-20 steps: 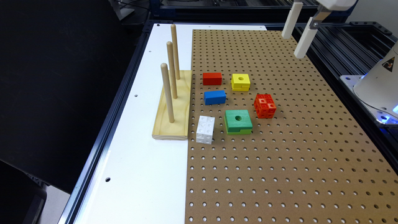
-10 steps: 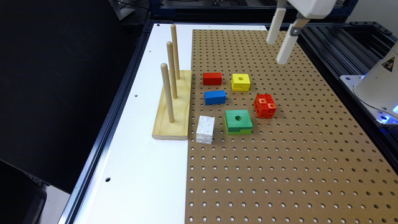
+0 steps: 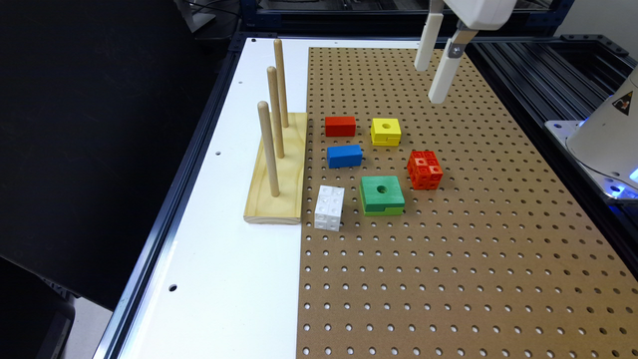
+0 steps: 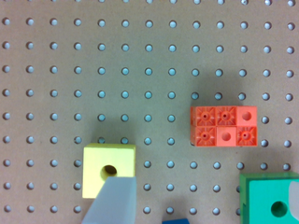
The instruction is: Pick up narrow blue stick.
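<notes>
Handling note: the narrow blue stick point(image 3: 344, 156), a small solid blue rectangular block with smooth plain faces, lies flat on the brown perforated pegboard point(image 3: 448, 259), untouched. Judged light and rigid, not fragile; smooth faces could slip under a shallow pinch. Best hold is probably across the two long side faces at mid-length, fingers coming straight down. Clearance looks adequate: the neighbours sit near but apart from it.

Inventory, exterior view's left to right:
- One pale wooden base board point(image 3: 276, 169) carrying three upright wooden dowels point(image 3: 268, 148), on the white table strip.
- One white studded brick block point(image 3: 329, 208), just beside the base board's near corner.
- One small red rectangular block point(image 3: 340, 126), same shape as the blue one, directly beyond it; not the target.
- One blue stick, between the red block and the white brick.
- One green square block with a centre hole point(image 3: 382, 195).
- One yellow cube with a hole point(image 3: 386, 131).
- One red-orange studded brick block point(image 3: 424, 170).

White gripper point(image 3: 431, 82) hangs high over the far pegboard, beyond the yellow cube, well apart from the blue stick. Its fingers stand parted with nothing between them; the wrist view agrees, with one pale fingertip point(image 4: 112, 203) over the yellow cube point(image 4: 108, 170). Pick not yet begun.
</notes>
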Controlling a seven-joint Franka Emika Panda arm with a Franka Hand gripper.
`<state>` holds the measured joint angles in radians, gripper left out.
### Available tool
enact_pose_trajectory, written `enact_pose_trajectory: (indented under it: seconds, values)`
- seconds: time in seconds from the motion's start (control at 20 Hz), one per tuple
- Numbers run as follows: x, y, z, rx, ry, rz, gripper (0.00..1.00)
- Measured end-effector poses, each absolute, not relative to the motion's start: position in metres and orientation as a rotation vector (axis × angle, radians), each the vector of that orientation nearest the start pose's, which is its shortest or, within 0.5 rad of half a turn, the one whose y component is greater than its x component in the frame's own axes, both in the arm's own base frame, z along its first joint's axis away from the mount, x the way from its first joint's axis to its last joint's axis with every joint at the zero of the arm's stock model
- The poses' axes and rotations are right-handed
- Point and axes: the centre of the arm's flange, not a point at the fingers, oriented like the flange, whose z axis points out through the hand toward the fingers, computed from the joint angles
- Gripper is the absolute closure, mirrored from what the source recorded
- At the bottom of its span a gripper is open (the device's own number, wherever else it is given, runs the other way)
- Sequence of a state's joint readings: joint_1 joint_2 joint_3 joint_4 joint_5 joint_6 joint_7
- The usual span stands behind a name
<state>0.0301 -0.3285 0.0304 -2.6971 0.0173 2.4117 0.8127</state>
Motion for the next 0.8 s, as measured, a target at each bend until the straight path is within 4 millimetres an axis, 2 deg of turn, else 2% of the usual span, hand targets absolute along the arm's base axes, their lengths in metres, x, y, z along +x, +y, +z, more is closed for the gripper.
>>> enact_pose_trajectory:
  seconds: [0.35,0.8]
  values:
    - [0.415,0.024,0.339,-2.893,1.167,-0.058,0.0]
    - [0.452,0.019,0.335,-2.884,1.189,-0.05,0.0]
